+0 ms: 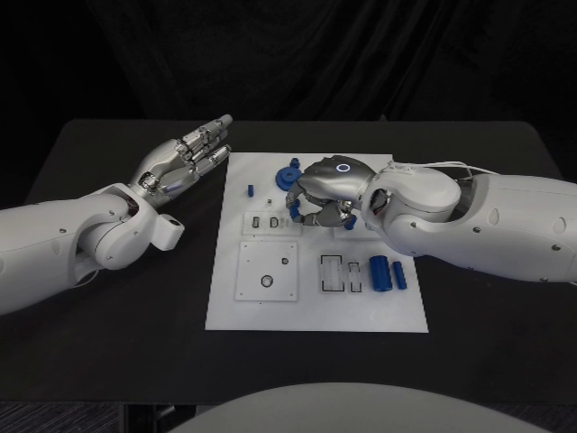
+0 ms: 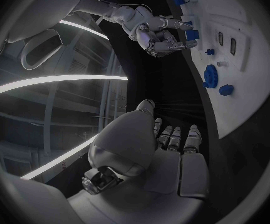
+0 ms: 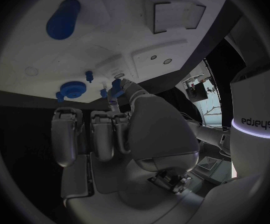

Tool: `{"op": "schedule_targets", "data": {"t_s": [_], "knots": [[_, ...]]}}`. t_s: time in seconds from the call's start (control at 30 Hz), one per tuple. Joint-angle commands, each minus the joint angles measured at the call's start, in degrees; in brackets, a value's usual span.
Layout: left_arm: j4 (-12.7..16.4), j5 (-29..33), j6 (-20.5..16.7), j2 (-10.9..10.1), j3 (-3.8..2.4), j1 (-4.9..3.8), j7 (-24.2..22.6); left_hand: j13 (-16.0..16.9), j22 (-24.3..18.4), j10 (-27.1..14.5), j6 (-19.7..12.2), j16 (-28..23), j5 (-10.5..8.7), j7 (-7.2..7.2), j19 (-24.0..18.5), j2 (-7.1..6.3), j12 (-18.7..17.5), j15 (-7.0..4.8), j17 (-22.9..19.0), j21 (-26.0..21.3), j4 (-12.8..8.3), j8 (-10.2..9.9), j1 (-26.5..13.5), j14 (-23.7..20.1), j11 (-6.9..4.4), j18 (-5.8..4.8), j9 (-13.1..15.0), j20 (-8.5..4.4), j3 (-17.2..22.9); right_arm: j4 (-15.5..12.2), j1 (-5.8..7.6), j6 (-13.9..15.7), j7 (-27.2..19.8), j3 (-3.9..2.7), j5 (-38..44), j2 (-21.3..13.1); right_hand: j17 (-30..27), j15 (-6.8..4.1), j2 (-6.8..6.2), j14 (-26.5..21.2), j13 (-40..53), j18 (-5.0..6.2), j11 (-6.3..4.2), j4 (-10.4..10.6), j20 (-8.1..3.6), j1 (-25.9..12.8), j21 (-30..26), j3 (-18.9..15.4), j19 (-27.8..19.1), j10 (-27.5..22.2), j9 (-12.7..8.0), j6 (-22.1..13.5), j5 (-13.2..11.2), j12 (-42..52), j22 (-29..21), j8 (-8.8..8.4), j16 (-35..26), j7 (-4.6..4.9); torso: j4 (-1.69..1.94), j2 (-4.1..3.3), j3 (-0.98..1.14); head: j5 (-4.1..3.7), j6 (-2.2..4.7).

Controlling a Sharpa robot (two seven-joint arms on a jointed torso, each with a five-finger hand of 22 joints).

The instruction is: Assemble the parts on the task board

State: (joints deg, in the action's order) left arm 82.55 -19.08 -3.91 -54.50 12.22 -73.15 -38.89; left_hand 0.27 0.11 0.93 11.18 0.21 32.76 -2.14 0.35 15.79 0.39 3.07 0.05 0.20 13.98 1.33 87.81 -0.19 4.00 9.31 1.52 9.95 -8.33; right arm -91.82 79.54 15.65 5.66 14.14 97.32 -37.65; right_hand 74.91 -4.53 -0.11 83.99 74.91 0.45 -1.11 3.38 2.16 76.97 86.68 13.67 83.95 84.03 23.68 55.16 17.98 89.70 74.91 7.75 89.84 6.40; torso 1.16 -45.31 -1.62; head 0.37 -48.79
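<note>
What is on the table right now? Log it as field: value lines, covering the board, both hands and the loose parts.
board: white task board, mid-table
left hand: left hand with fingers straight, holding nothing, above the black table beside the board
right hand: right hand curled over the board's far part; small blue part at its fingertips, grip unclear
loose parts: blue gear, blue peg, blue cylinders lying on the board

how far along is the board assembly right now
Early, by the look of it. Two blue cylinders lie loose on the task board, and the slots beside them look empty. The right hand is over the board pinching a small blue part. The blue gear sits near the far edge. The left hand hovers open off the board.
</note>
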Motion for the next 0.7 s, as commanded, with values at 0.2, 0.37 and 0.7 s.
{"op": "schedule_targets", "data": {"t_s": [0.2, 0.37, 0.7], "knots": [[0.1, -0.1, 0.1, 0.3, -0.05, 0.01, -5.0, 0.0, 0.0, -0.1, 0.0, -0.2, 0.34, 0.36, -0.2, -0.13, -0.2, 0.13, -0.1, -0.1, 0.1, 0.3, 0.5, 0.2, -0.13, 1.0, 0.1, 0.33, 0.3, 1.4, -0.86, -0.5, 3.8, -0.08, 3.1, 1.5, 14.2, -0.14, -0.48, 5.8, 15.1, 0.63, -0.13, -0.5, -0.39, 0.2, -0.5, 0.0, 3.9, 6.0, 3.7, 3.6, 0.9, 0.3, 13.7, 1.75, -0.4, -2.62, -0.12, 0.04, -0.12, 0.22, -0.26], [0.0, -0.1, 0.2, 0.3, -0.05, 0.01, -4.9, 0.0, 0.0, -0.1, 0.0, -0.2, 0.34, 0.36, -0.2, -0.13, -0.2, 0.13, -0.1, -0.1, 0.1, 0.3, 0.5, 0.2, -0.13, 1.0, 0.1, 0.33, 0.3, 1.8, -0.96, -0.4, 4.2, -0.08, 3.1, 1.9, 14.1, -0.12, -0.47, 5.8, 15.1, 0.65, -0.1, -0.5, -0.38, 0.2, -0.6, 0.0, 3.9, 6.0, 3.7, 3.5, 0.9, 0.3, 13.6, 1.67, -0.5, -2.58, -0.07, 0.03, -0.06, 0.23, -0.3], [-0.1, -0.1, 0.5, 0.5, -0.05, 0.01, -4.8, 0.0, 0.0, -0.1, 0.0, -0.2, 0.34, 0.44, -0.2, -0.15, -0.2, 0.11, -0.1, -0.1, 0.0, 0.3, 0.5, 0.2, -0.13, 1.0, 0.1, 0.32, 0.4, 2.2, -1.19, -0.7, 6.1, -0.08, 3.6, 2.9, 13.9, -0.03, -0.52, 5.7, 15.1, 0.71, 0.02, -0.7, -0.33, 0.1, -0.8, 0.0, 3.8, 6.0, 3.7, 3.0, 1.3, 0.3, 13.6, 1.28, -0.6, -2.41, -0.07, 0.02, -0.06, 0.09, -0.55]]}}
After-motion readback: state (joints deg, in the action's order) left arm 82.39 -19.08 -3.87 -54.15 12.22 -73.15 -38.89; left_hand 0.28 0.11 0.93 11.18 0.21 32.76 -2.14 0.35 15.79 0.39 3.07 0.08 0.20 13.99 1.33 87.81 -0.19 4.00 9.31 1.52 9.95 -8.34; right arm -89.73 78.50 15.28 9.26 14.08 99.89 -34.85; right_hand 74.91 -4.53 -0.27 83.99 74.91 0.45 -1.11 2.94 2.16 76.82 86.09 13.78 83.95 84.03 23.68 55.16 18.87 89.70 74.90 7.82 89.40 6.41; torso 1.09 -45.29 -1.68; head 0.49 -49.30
